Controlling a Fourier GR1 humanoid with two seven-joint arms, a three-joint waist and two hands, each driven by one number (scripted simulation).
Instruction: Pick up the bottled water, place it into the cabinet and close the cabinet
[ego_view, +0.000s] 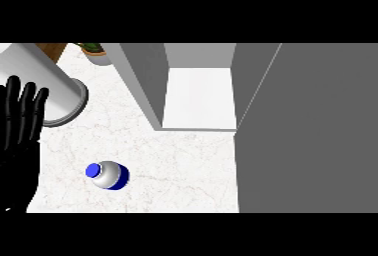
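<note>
Left hand (18, 120): open, fingers straight, holding nothing. Bottled water (108, 175): upright on tabletop (184, 165), blue cap; label apparently unreadable. Cabinet (198, 95): open.

Left robot hand (18, 130), at nine o'clock on my feed

All I see of it is glossy black: long, slim, segmented fingers with rounded tips and faint pale highlights, broadening into a plain black palm without visible cables, screws or markings.

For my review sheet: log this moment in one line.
blue-capped water bottle: upright on counter, untouched | grey cabinet: open | left hand: open, resting at edge | right hand: unseen
</note>
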